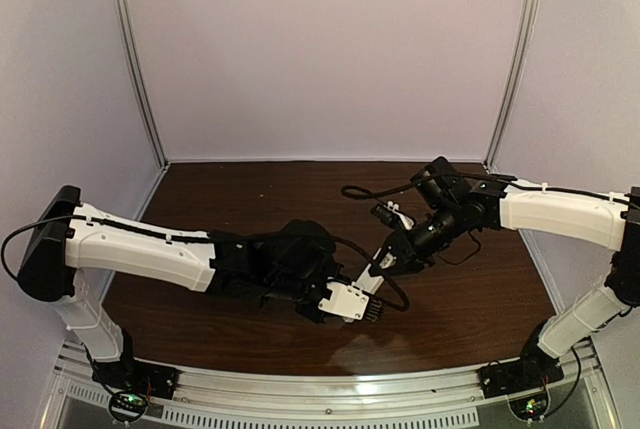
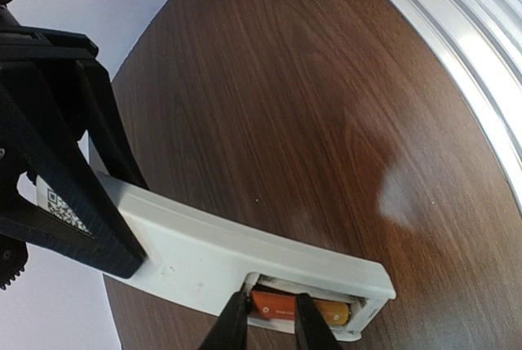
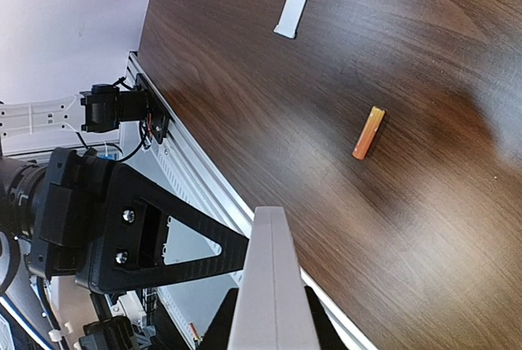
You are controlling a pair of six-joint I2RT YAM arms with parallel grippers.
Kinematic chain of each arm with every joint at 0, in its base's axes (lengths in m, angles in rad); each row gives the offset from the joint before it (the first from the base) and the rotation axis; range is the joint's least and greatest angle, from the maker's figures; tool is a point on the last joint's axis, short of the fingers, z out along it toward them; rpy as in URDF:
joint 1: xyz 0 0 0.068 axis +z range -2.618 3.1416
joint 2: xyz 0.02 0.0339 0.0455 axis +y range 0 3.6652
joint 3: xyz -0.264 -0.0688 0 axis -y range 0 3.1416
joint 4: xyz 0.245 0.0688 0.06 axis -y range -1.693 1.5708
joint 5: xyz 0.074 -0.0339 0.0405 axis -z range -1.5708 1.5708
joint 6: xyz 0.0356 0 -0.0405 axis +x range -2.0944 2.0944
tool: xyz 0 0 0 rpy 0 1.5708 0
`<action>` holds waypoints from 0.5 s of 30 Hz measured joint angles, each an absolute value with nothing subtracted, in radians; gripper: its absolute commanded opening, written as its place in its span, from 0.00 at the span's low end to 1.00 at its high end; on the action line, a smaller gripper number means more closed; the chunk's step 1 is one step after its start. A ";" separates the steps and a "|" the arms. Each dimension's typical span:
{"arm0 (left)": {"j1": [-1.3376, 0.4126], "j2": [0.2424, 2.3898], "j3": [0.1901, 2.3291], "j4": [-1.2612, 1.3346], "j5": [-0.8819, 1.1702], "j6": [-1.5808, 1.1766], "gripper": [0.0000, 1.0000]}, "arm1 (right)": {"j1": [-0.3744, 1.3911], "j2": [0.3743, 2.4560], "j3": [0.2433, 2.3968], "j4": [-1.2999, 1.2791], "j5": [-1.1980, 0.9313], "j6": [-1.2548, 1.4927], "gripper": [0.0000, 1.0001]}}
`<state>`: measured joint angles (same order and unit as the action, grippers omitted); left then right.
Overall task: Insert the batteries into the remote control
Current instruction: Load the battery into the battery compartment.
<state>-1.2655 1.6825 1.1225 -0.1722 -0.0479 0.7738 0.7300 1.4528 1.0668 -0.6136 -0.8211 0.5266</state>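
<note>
Seating the first battery (image 2: 281, 307) in the remote control (image 2: 204, 248) clamped by the right gripper (image 3: 269, 325), left gripper (image 2: 273, 324) barely parted, its hold impossible to tell; next, fetch the second battery (image 3: 368, 133)

Top camera's up high behind the arm bases, tilted down and forward over the whole table (image 1: 250, 209) to the back wall. Left wrist view, that one's tight, almost on the remote control (image 2: 204, 256), looking across the wood toward the metal rail (image 2: 444, 28) at the table's near edge. Right wrist view sights along the remote's thin side, down over the same rail. All three share the remote and the table around it
</note>
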 measured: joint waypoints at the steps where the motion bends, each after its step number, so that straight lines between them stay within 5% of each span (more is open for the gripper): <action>1: -1.266 1.678 1.119 -0.170 -0.052 0.776 0.22 | 0.730 1.452 1.066 -0.608 -0.824 0.527 0.00; 15: -1.277 1.631 1.085 -0.156 -0.082 0.787 0.35 | 0.729 1.444 1.065 -0.581 -0.850 0.523 0.00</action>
<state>-1.2766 1.6310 1.0847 -0.1558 -0.0822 0.7868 0.7288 1.4437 1.0645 -0.5812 -0.8501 0.5232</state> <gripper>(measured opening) 0.327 0.179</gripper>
